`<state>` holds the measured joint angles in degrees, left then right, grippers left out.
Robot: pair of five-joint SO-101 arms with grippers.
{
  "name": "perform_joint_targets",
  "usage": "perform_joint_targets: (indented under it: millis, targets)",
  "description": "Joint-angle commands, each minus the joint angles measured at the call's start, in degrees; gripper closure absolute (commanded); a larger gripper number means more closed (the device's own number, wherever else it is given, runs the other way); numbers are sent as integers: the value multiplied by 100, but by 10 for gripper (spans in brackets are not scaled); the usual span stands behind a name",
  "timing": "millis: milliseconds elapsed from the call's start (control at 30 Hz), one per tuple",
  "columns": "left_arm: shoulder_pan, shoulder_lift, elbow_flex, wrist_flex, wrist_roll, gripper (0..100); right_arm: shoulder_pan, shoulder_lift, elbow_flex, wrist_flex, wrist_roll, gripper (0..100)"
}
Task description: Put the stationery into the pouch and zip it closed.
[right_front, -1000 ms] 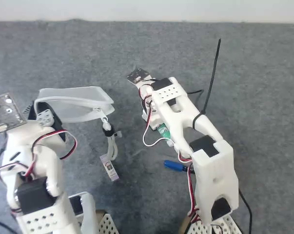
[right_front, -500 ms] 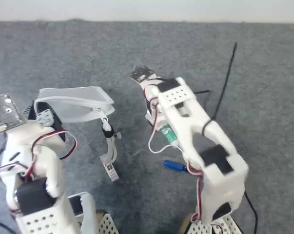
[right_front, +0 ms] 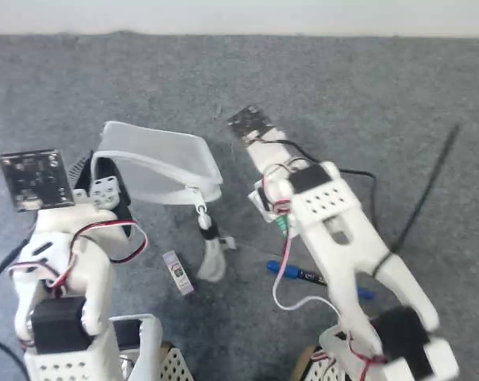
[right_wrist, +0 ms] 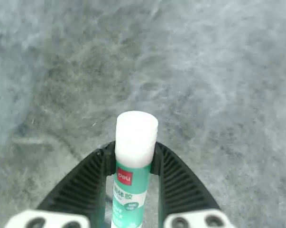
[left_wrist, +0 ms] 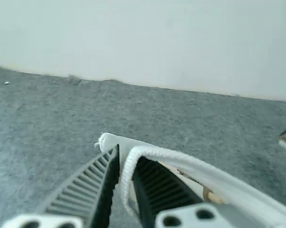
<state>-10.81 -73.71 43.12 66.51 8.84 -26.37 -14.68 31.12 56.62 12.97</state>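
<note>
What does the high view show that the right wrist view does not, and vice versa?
Extra in the high view: the translucent white zip pouch, plus the blue pen and a small purple-tipped block on the grey mat. Extra in the right wrist view: the white cap of the green glue stick, sticking out past the jaws of the right gripper. Shared: the glue stick's green body and the grey mat.

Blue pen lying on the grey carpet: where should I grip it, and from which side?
Probably the exposed stretch of barrel of the blue pen, from straight above with the jaws set across it. It lies flat on the grey carpet, long and thin, and part of its length is hidden by the right arm.
</note>
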Motion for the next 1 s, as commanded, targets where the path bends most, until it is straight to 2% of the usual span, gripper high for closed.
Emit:
perform_joint_targets:
  millis: [0,333,567,867,967]
  targets:
    - [114,-105,-611,-18,-26,990,418,-734,44,-303,-343,993]
    - [114,-9,-558,-18,290,991,576,-1692,264,-198,-862,993]
    - [114,1081,-708,-9,316,991,259,-3222,1116,-303,-826,993]
    - [114,1925,-1112,229,325,991,242,-4207,1371,-286,-862,992]
    - [97,2127,-1112,220,404,991,233,-4523,1327,-303,-1213,992]
